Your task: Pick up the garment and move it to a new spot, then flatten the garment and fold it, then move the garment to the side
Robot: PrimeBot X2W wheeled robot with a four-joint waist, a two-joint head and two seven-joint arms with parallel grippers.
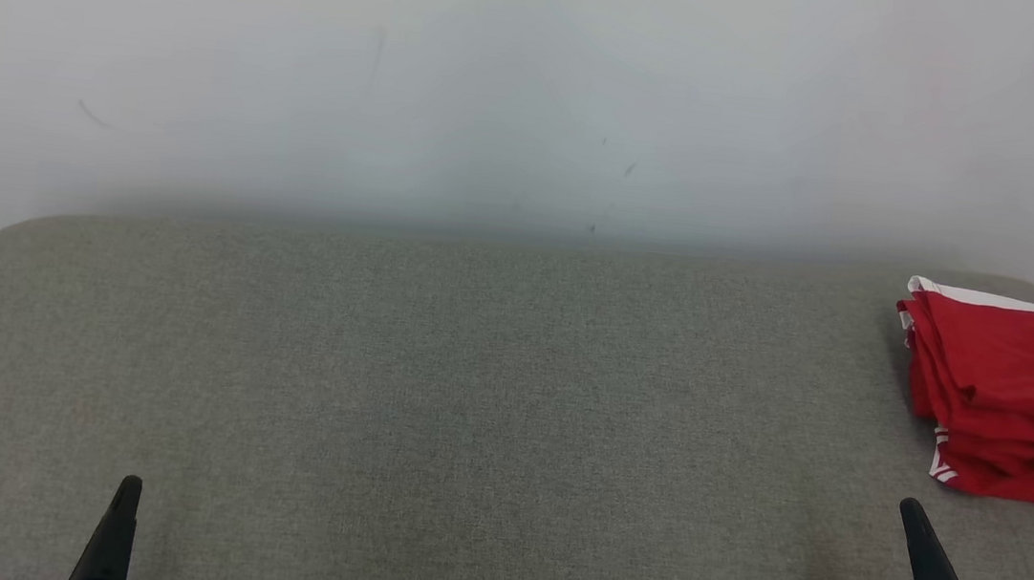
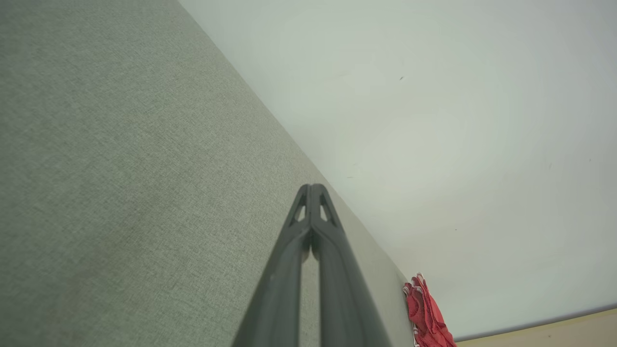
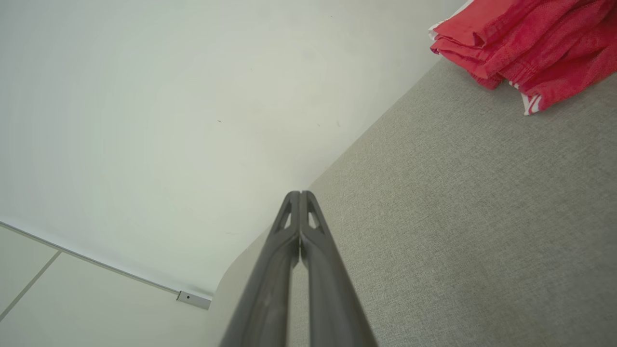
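Neatly folded red garment (image 1: 1010,399) lying at the grey table's (image 1: 467,400) far right corner.
Its layered fold edges face the table's middle, its white band faces the wall (image 1: 500,86), and its length runs off-frame. Soft knit lies on coarse woven cloth. The left gripper (image 1: 129,485) and right gripper (image 1: 912,509) are both pinched closed and empty.
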